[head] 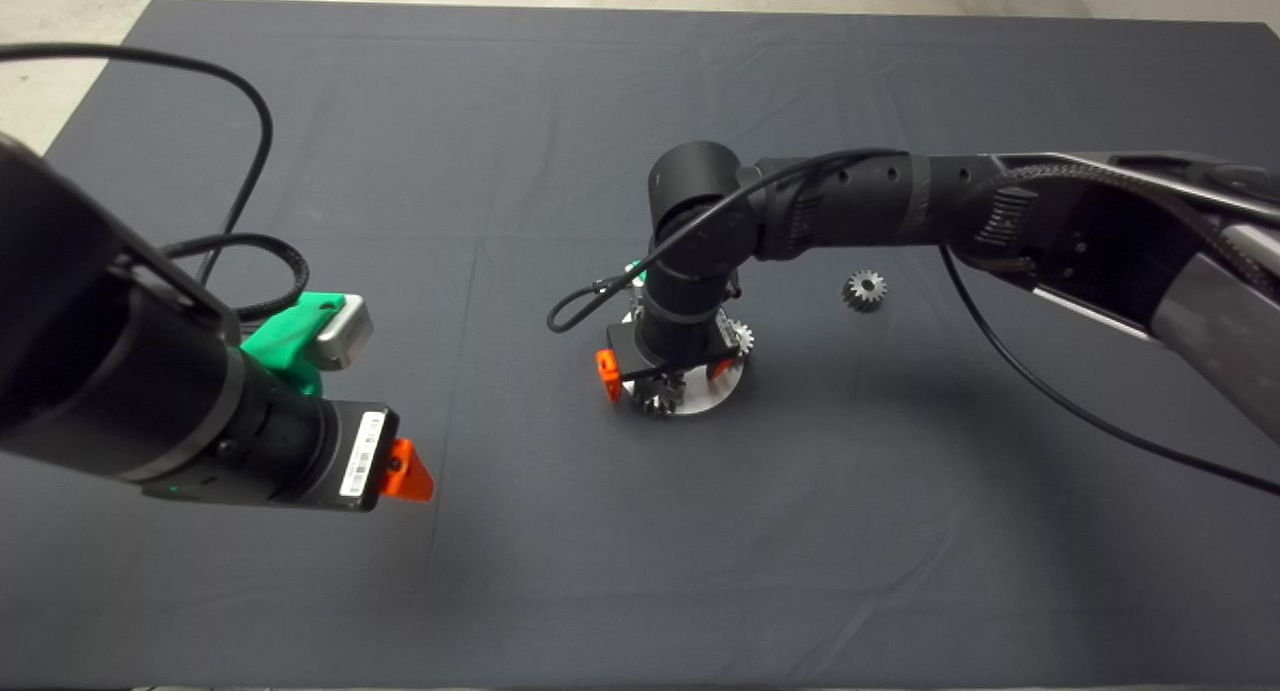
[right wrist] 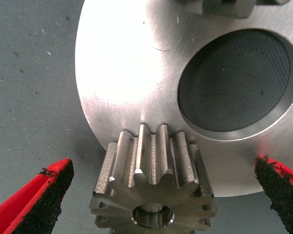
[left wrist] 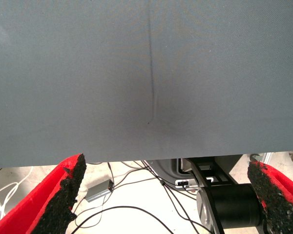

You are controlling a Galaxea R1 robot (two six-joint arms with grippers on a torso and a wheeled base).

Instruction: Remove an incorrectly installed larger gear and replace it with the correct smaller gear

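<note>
While the right hand (right wrist: 161, 195) hangs straight down over the round steel plate (head: 712, 393) near the middle of the tabletop (head: 640, 571), its red fingers (right wrist: 36, 202) with rough black pads stand wide apart, holding nothing. Between them, in the right wrist view, stands a gear (right wrist: 154, 183) of dull grey steel, its long ridged teeth flaring outward and a small bore at its centre; it sits at the plate's edge. Whether this is the larger gear cannot be told from these views. The plate is brushed and bright, with a big round hole (right wrist: 234, 80) through which the woven dark mat shows. Toothed gears show at the plate's rim, one (head: 657, 399) toward the near edge and one (head: 741, 337) toward the right edge, both partly hidden under the black wrist. A small gear (head: 865, 290), silvery with a centre hole, lies flat on the mat, apart from the plate toward the right edge.

The left hand (left wrist: 166, 195) hovers over the left side of the tabletop, its fingers (left wrist: 63, 192) spread wide and empty above smooth grey cloth with a faint crease (left wrist: 151, 78).
</note>
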